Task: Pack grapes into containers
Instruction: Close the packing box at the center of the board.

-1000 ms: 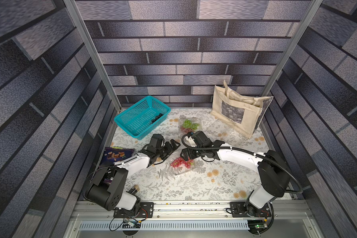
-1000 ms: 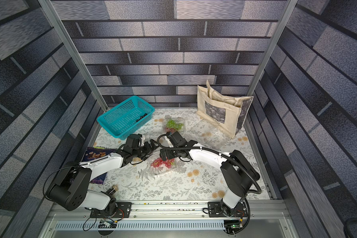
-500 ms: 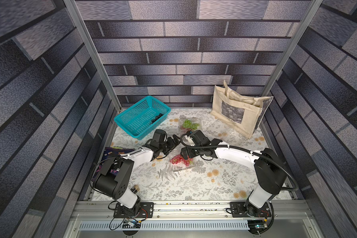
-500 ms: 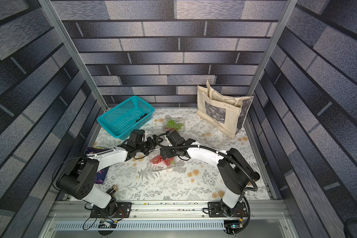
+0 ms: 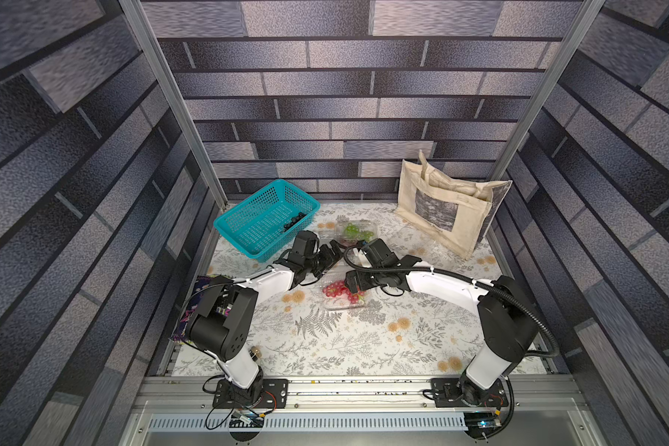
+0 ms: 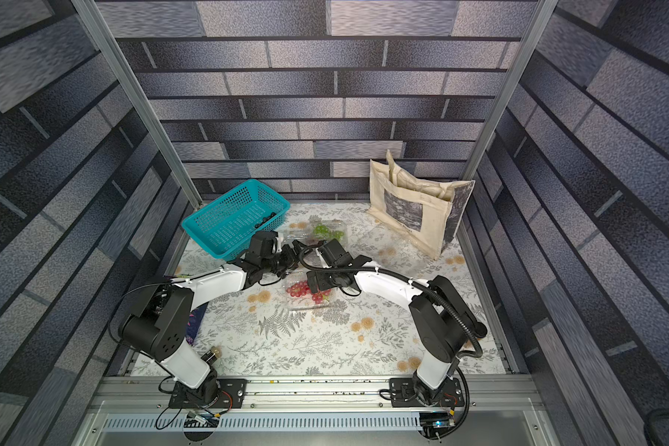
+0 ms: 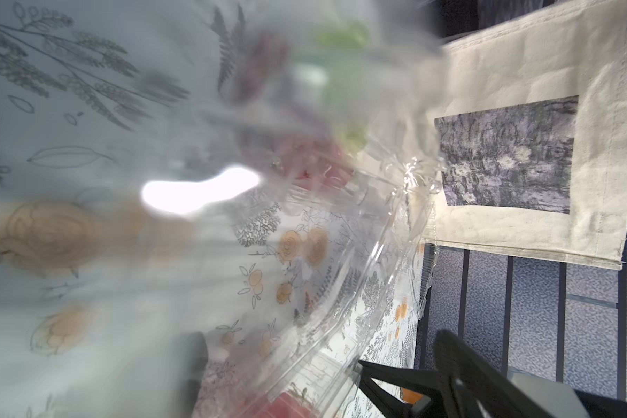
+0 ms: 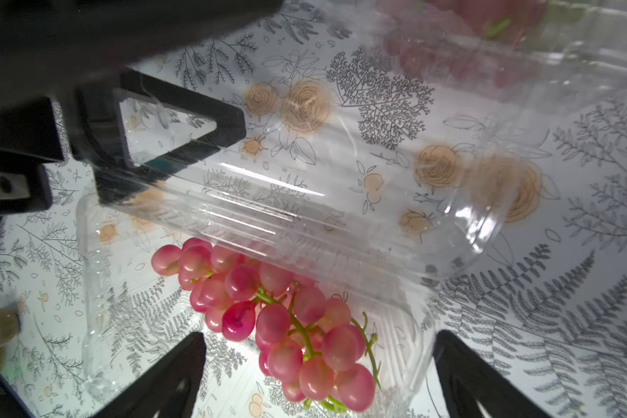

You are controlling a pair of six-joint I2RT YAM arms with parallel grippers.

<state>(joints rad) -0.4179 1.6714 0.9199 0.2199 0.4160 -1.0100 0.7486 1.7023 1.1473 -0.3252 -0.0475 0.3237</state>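
Red grapes (image 8: 279, 318) lie in a clear container (image 5: 342, 299) at mid table, its lid (image 8: 304, 217) half raised. My right gripper (image 8: 321, 336) hovers open just above these red grapes (image 6: 306, 290), one finger on each side. The left gripper (image 5: 331, 256) stands open at the lid's far edge, and the blurred lid (image 7: 304, 289) runs between its fingers (image 7: 395, 383). Green grapes (image 5: 354, 230) sit in another clear container behind both grippers. Black grapes (image 5: 294, 222) lie in the teal basket (image 5: 248, 231).
A beige tote bag (image 5: 448, 208) leans at the back right, with a clear plastic box (image 5: 435, 247) on the cloth before it. A purple patterned pouch (image 5: 192, 312) lies at the left edge beside the left arm's base.
The left arm has reached farther back and to the right, bringing its gripper to the lid's far edge. The right gripper has barely shifted above the red grapes.
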